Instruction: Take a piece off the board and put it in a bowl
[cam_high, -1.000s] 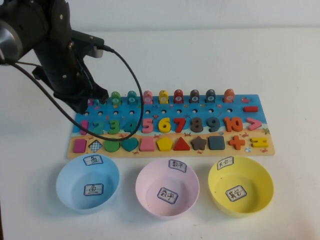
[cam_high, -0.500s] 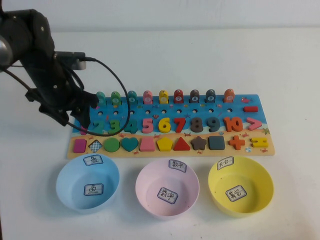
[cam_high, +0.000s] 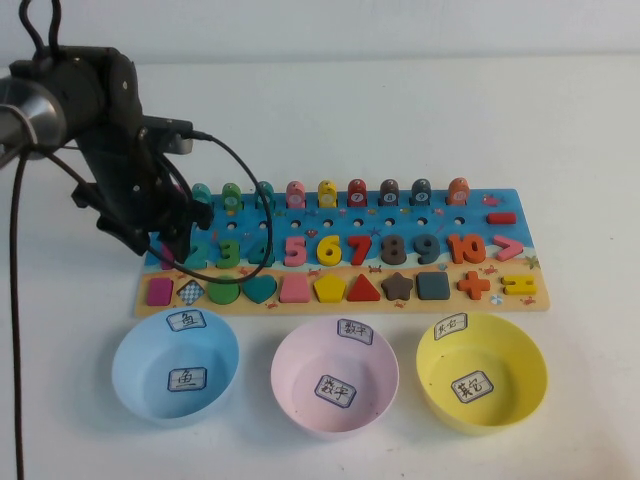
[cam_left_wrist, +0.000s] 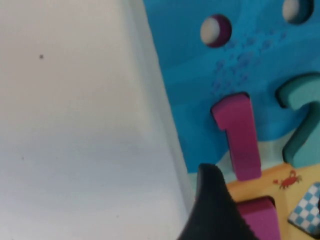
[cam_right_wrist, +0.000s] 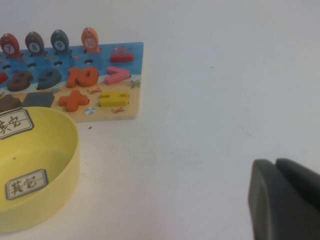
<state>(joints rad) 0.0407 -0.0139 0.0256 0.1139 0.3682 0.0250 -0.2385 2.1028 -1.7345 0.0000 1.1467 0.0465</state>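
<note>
The blue and sandy board (cam_high: 410, 268) lies across the table's middle. Its magenta-pink piece, the digit "1" (cam_left_wrist: 240, 135), sits in its slot at the board's left end (cam_left_wrist: 190, 75). In the high view my left arm hides most of it. My left gripper (cam_high: 165, 245) hangs open just above that end. One black finger (cam_left_wrist: 215, 210) is beside the foot of the "1", and nothing is held. The pale pink bowl (cam_high: 335, 380) stands empty in front of the board. My right gripper (cam_right_wrist: 277, 200) is shut over bare table, right of the board.
A light blue bowl (cam_high: 175, 365) and a yellow bowl (cam_high: 482, 370) flank the pink one. A magenta square tile (cam_left_wrist: 260, 220) and the teal "2" (cam_left_wrist: 305, 115) sit close to the "1". The arm's black cable (cam_high: 262, 215) loops over the digits 2 to 4.
My left arm has come down over the board's left end. Its gripper now stands open there. Board, pieces and bowls have not moved.
</note>
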